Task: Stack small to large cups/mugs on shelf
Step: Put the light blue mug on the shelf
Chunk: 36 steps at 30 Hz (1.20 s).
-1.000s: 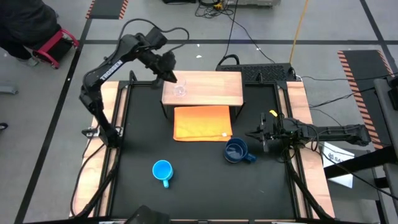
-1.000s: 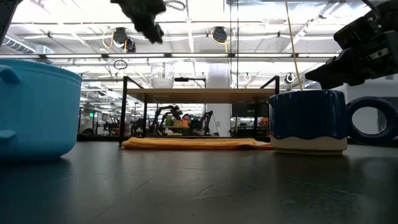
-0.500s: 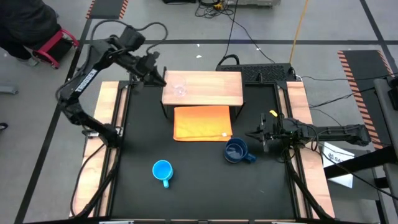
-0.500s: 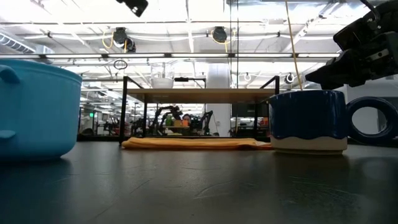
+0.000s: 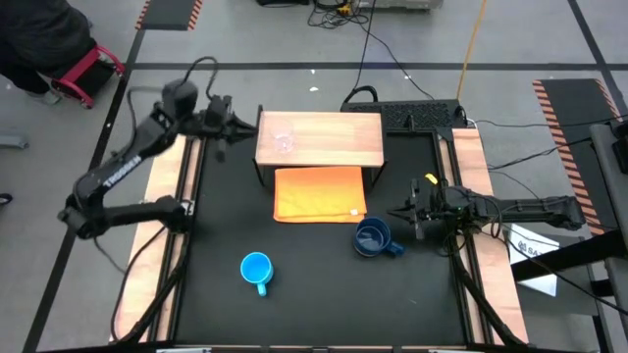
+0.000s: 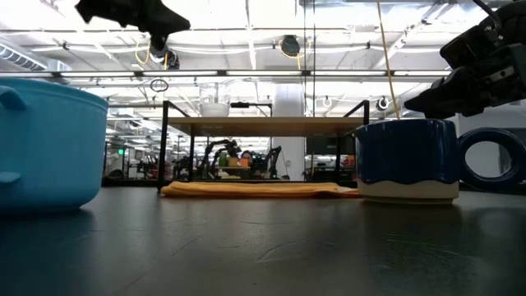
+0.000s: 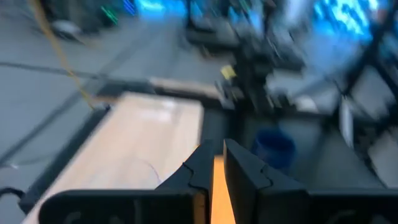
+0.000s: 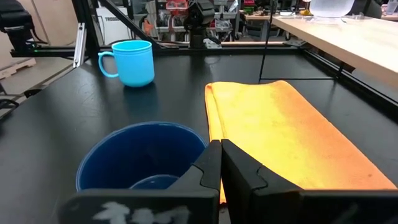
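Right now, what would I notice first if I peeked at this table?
Probably the bright orange cloth in the middle of the black table, lying partly under the wooden shelf with a tiny clear glass cup on top. Nearer are a light-blue mug and, beside the right claw, a dark-blue mug.

Two dark, near-black jointed arms, left arm (image 5: 128, 172) w/ white lettering (prob. TROSSEN, too small to be sure) and a black cable looping behind its gripper; right arm (image 5: 520, 209) matte black.
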### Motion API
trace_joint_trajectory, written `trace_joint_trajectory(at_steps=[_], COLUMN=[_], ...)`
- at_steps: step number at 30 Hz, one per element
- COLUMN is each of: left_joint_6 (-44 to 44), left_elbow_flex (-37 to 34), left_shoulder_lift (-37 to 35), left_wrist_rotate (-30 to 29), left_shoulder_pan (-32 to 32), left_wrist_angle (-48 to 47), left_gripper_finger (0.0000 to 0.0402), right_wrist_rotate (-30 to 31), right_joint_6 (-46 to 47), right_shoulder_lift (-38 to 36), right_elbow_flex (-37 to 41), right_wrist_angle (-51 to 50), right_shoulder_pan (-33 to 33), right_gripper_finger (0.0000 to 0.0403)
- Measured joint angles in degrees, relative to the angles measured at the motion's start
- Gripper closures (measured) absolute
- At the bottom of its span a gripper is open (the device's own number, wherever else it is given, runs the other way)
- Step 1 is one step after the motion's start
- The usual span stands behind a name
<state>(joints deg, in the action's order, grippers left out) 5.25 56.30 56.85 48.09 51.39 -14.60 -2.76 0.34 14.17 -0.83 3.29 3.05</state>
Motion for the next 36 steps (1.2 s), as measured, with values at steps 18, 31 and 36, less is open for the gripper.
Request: trace_joint_trajectory(at_steps=[18,31,36], left_joint_6=[-6.12,-14.23,-14.43], left_elbow_flex=[-16.07,-33.83,-34.85], left_shoulder_lift=[-21.15,-35.38,-37.91], left_wrist_rotate=[-34.3,-38.25,-37.63], left_shoulder_pan=[-6.44,-6.49,-6.55], left_wrist_angle=[6.21,14.91,13.95], left_gripper_finger=[0.0395,0.0397,0.0399], right_wrist_rotate=[0.02,0.02,0.02], right_joint_6=[0.06,0.4,0.58], right_shoulder_lift=[0.0,-0.02,0.0], right_elbow_flex=[-0.01,0.0,-0.01], right_wrist_angle=[-1.1,-1.2,-1.22], right_shoulder_pan=[0.01,0.02,0.02], right_gripper_finger=[0.0403,0.0403,0.0403])
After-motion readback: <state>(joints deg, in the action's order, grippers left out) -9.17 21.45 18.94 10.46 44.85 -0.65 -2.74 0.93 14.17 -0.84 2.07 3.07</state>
